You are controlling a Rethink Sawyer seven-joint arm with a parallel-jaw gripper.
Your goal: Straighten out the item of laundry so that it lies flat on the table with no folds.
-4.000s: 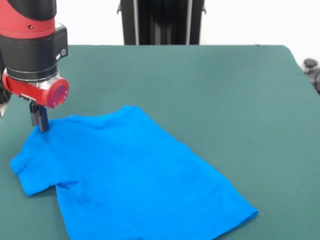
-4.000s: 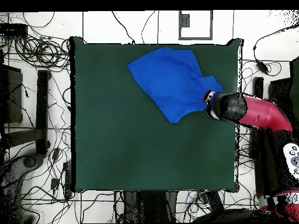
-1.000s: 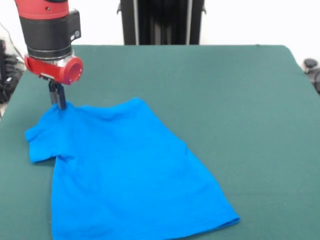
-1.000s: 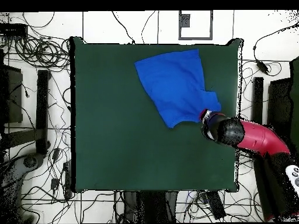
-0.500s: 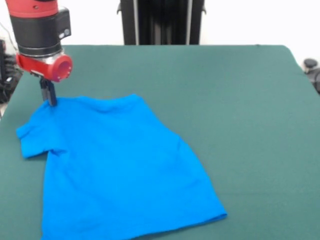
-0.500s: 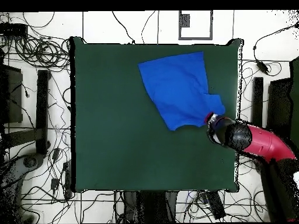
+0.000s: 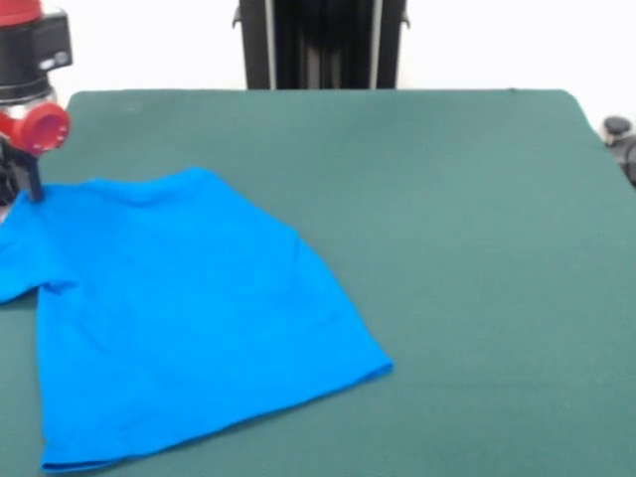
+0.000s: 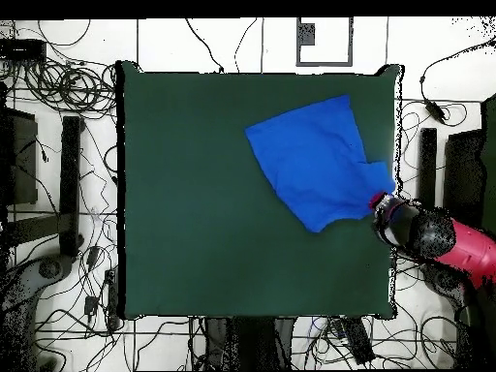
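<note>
Dark green felt is covering the large rectangular table (image 7: 477, 199), and the bright blue short-sleeved T-shirt of thin plain fabric (image 7: 179, 308) is lying across the left half of the front view; overhead it is sitting at the upper right of the tabletop, one sleeve reaching the right table edge.

Step in hand, as a judgement: a drag-to-flatten pull. The shirt body is reading mostly smooth, with faint creases running toward the shoulder at upper left. The black gripper (image 7: 28, 182) under the red and black arm (image 7: 25, 79) is standing on that shoulder corner at the far left of the frame, apparently pinching the cloth; the jaws are reading as closed on the fabric, though the contact is small and hard to confirm.

The next move is calling for release without lifting the corner, then a check of the sleeve at the table edge.

Hidden or cut off: the left sleeve is running out of the front view, and overhead the arm is covering the gripped corner.
</note>
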